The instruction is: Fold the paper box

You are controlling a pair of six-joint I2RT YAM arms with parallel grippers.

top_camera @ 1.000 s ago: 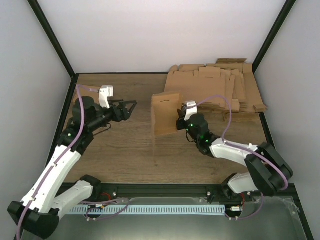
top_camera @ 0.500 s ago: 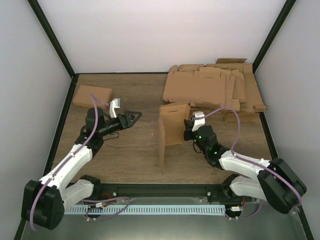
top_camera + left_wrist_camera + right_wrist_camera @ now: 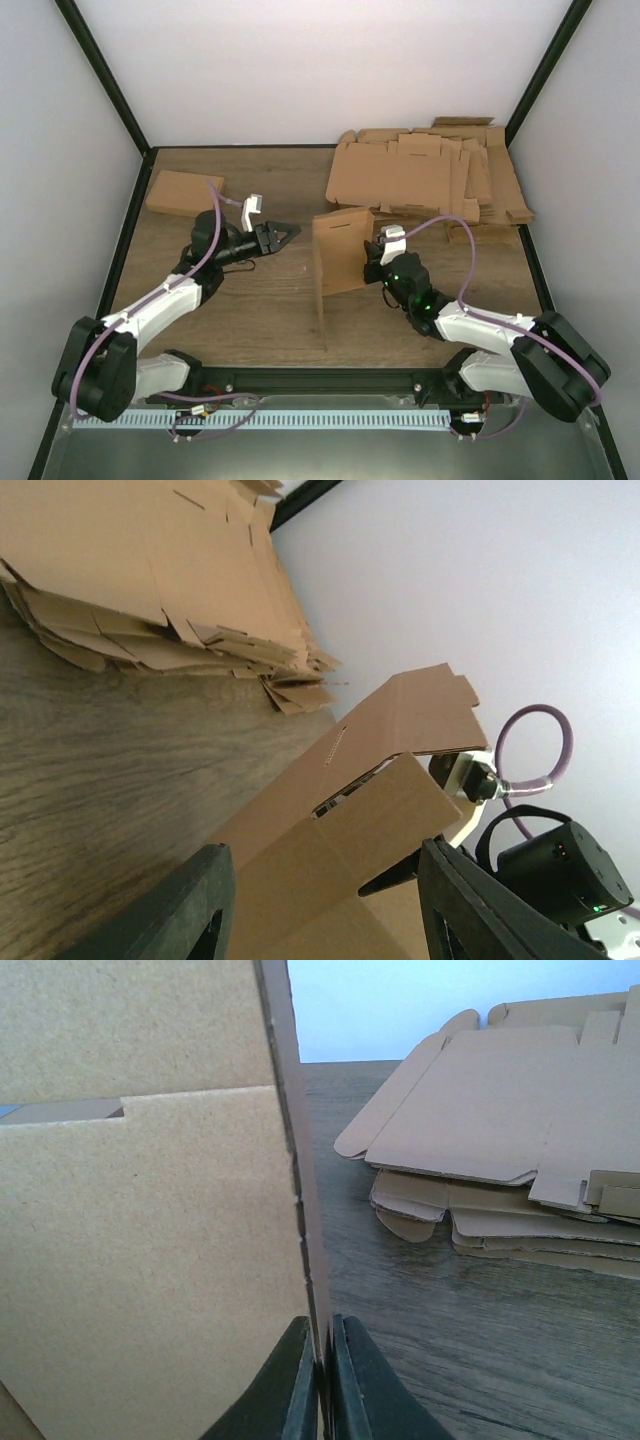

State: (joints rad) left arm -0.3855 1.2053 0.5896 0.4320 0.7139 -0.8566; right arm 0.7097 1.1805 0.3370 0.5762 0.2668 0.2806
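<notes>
Cardboard paper box [image 3: 345,250] stands upright at the middle of the counter [image 3: 250,310], its edge pinched by the right gripper [image 3: 322,1335]. Over the last second the left gripper [image 3: 283,236], fingers spread, has swung in toward it, probably ready to push a flap over.

The paper box [image 3: 345,250] at frame centre is seen in plain tan cardboard; the same tan is shown by the flat stack [image 3: 430,175] at upper right; the table [image 3: 260,310] is patterned in brown wood grain; purple cables [image 3: 447,219] are borne by white-and-black arms [image 3: 150,310].
</notes>
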